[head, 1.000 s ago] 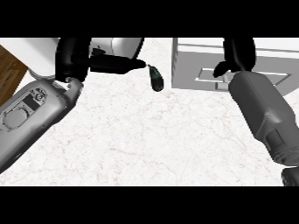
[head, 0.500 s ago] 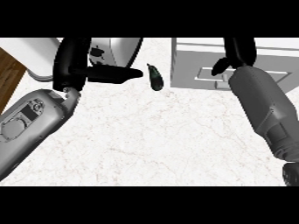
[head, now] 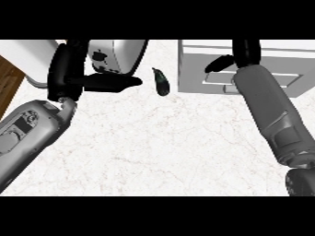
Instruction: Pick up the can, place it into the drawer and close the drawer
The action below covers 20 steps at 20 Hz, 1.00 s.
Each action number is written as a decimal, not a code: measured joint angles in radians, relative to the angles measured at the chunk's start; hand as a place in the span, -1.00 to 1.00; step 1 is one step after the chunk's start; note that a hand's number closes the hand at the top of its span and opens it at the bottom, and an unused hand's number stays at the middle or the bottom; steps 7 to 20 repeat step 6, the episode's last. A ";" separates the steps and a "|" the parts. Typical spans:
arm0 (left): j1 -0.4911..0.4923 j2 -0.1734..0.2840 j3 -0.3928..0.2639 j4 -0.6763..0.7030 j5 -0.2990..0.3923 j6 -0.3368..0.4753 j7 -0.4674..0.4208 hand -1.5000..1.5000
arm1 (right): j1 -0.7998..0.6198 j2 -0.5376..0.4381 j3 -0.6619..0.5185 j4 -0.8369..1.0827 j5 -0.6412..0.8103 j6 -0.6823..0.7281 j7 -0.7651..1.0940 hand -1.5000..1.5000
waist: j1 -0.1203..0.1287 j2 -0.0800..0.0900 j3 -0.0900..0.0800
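The open left robot hand (head: 66,69) has shifted slightly outward beside the toaster (head: 116,55) at the table's (head: 153,147) far edge, while the right robot hand (head: 244,50) stays over the drawer unit (head: 289,69) at the far right corner, its grip impossible to tell, and no can shows, so it may be hidden.

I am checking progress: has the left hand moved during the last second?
Yes. The left hand has moved toward the view's left, farther from the dark eggplant, judged against the toaster.
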 measured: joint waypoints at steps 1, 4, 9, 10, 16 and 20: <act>0.006 0.003 0.003 -0.006 0.001 -0.004 -0.001 -1.00 | -0.006 0.006 -0.024 -0.003 -0.028 0.014 -0.009 -1.00 | 0.001 -0.001 0.000; 0.025 0.002 0.004 -0.013 -0.009 0.007 -0.002 -1.00 | -0.024 0.027 -0.085 -0.008 -0.106 0.068 -0.036 -1.00 | -0.006 -0.004 0.000; 0.037 0.005 0.016 -0.012 -0.009 -0.001 -0.006 -1.00 | -0.038 0.028 -0.112 -0.007 -0.141 0.098 -0.046 -1.00 | -0.009 -0.003 0.000; 0.037 0.005 0.016 -0.012 -0.009 -0.001 -0.006 -1.00 | -0.038 0.028 -0.112 -0.007 -0.141 0.098 -0.046 -1.00 | -0.009 -0.003 0.000; 0.037 0.005 0.016 -0.012 -0.009 -0.001 -0.006 -1.00 | -0.038 0.028 -0.112 -0.007 -0.141 0.098 -0.046 -1.00 | -0.009 -0.003 0.000; 0.037 0.005 0.016 -0.012 -0.009 -0.001 -0.006 -1.00 | -0.038 0.028 -0.112 -0.007 -0.141 0.098 -0.046 -1.00 | -0.009 -0.003 0.000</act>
